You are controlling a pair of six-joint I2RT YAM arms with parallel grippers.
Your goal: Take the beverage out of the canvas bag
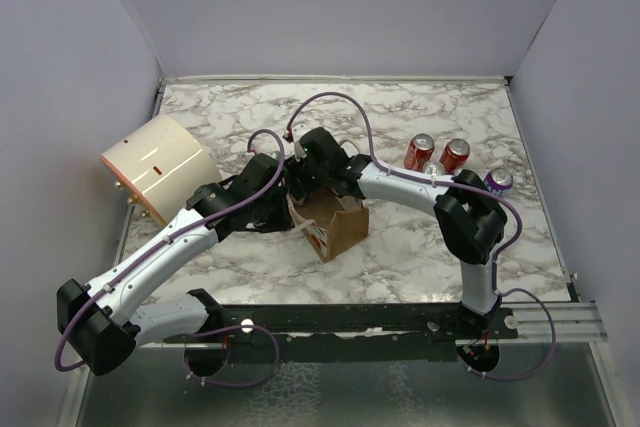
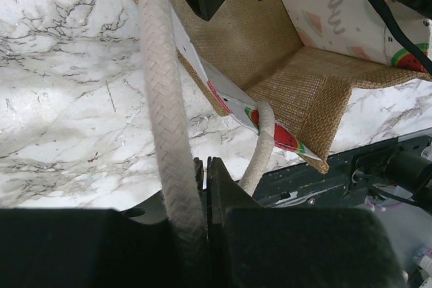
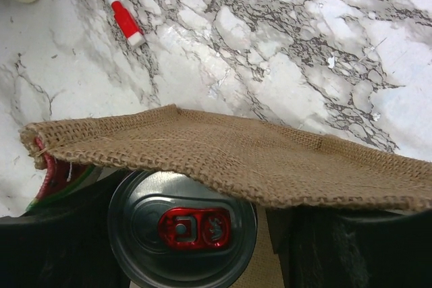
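Left tool [image 2: 204, 175] pinches the handle [image 2: 162, 99] of the bag [image 2: 270, 52] to keep it open, while right tool [image 3: 202, 247] straddles the can [image 3: 145, 214] inside, grip unclear.

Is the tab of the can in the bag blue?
No, the can under the bag edge has a red tab.

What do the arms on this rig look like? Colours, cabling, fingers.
Both the left arm and right arm have white-grey links with bulky black joint housings. A purple cable loops along each. The fingers are black and flat-sided. The bases sit on a black rail.
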